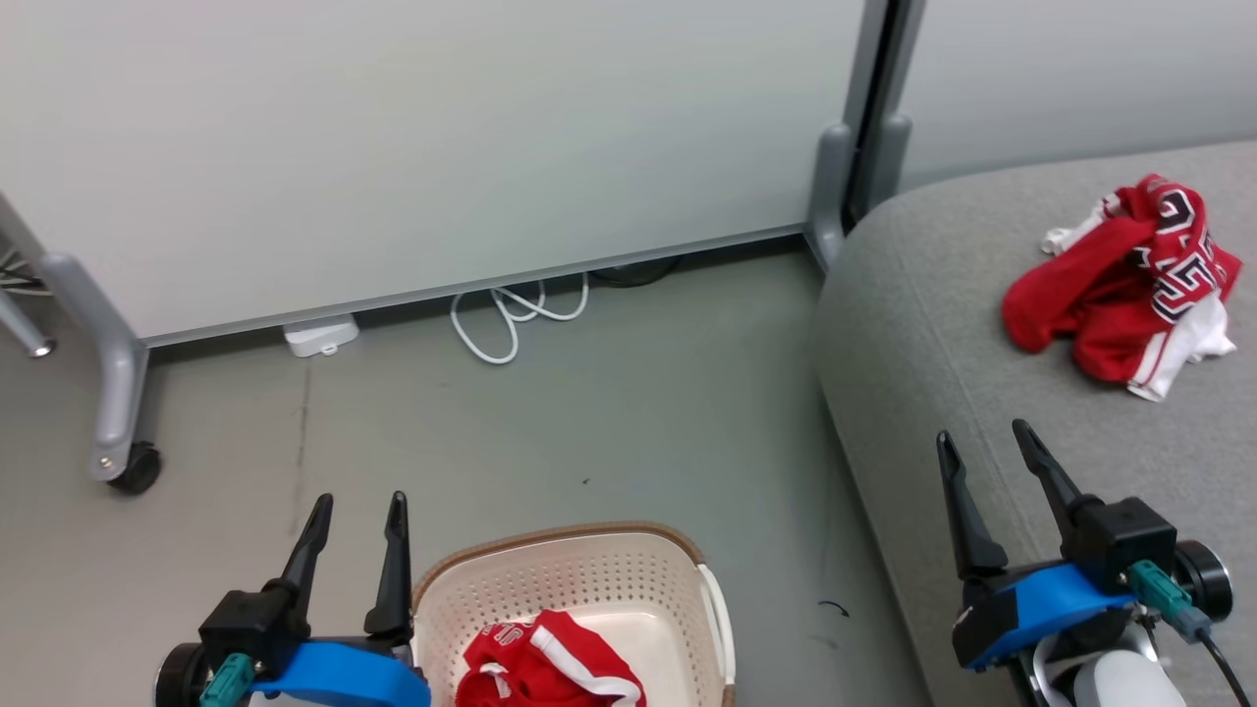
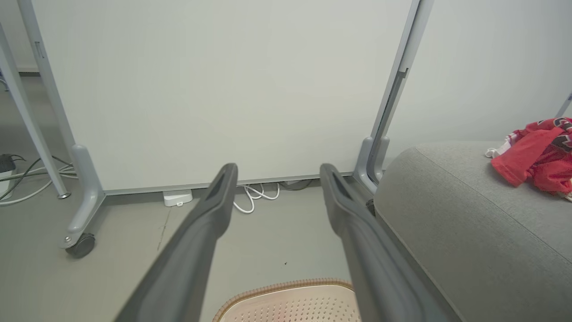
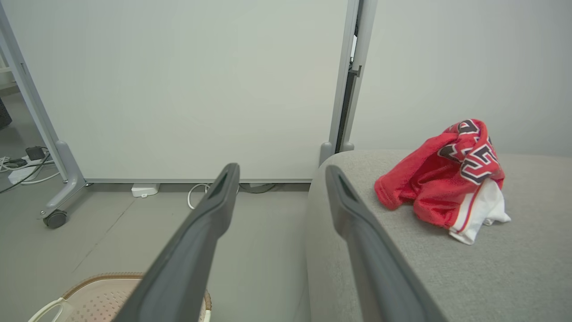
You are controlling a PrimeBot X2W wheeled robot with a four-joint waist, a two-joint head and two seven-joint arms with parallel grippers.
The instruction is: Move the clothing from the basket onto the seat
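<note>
One red garment with black-and-white lettering point(image 1: 1129, 285) point(image 2: 538, 154) point(image 3: 447, 179) lies crumpled on the light-grey seat point(image 1: 943, 334) point(image 2: 447, 214) point(image 3: 402, 268) at the right. A second red garment with a white band point(image 1: 550, 663) lies in the cream basket point(image 1: 579, 574) point(image 2: 286, 304) point(image 3: 96, 297) on the floor at bottom centre. My left gripper point(image 1: 358, 506) point(image 2: 277, 172) stands open and empty just left of the basket. Over the seat's front edge my right gripper point(image 1: 982, 437) point(image 3: 281, 172) is open and empty, short of the garment there.
A white partition panel point(image 1: 393, 147) on grey wheeled legs point(image 1: 123, 462) stands behind. A white cable point(image 1: 511, 319) and a small white box point(image 1: 319, 337) lie on the grey floor at its base. Open floor lies between the basket and the panel.
</note>
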